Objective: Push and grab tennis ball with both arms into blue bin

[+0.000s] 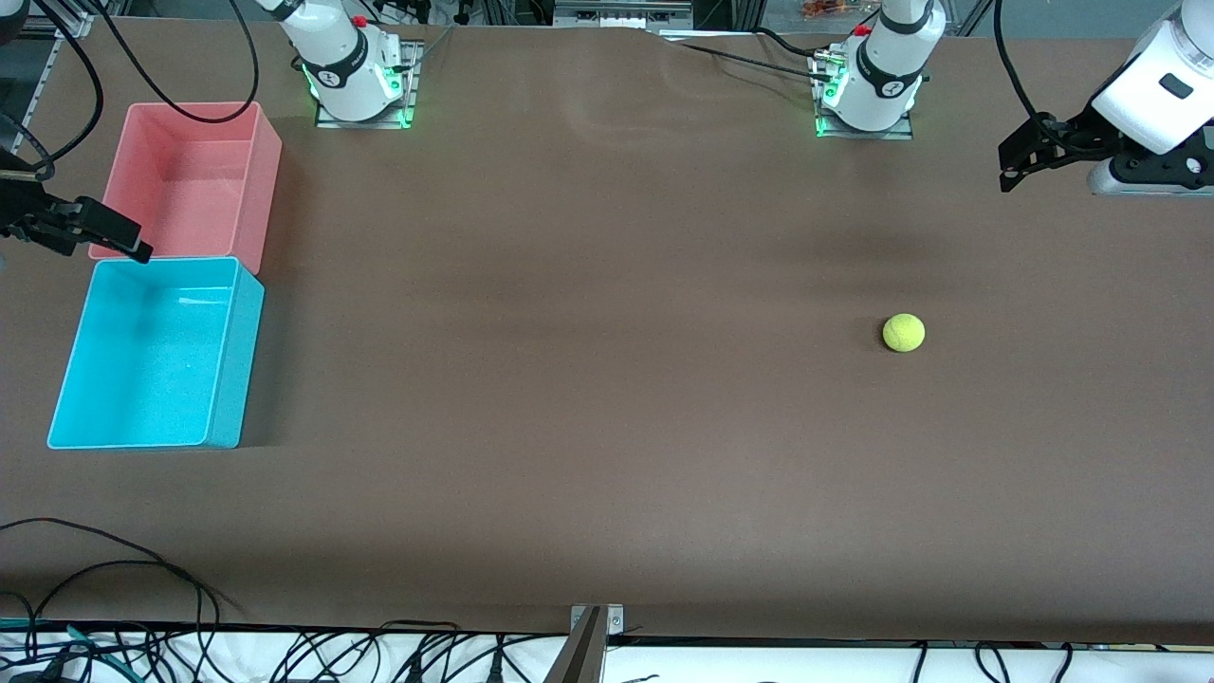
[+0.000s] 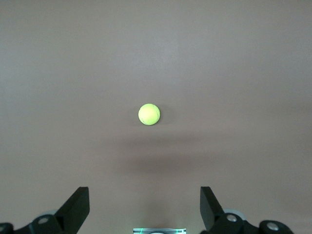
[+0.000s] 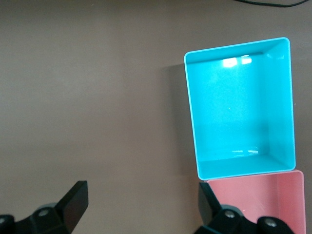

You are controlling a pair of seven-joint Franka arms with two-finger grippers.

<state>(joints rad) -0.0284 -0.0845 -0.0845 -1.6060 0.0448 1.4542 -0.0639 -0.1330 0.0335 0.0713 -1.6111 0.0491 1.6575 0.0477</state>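
Observation:
The tennis ball lies on the brown table toward the left arm's end; it also shows in the left wrist view. The blue bin stands empty at the right arm's end and shows in the right wrist view. My left gripper is open and empty, up in the air over the table's left-arm end, apart from the ball; its fingers stand wide. My right gripper is open and empty, up over the edge where the two bins meet; its fingers stand wide.
A pink bin, empty, stands against the blue bin, farther from the front camera; it shows in the right wrist view. The arm bases stand along the table's back edge. Cables hang along the front edge.

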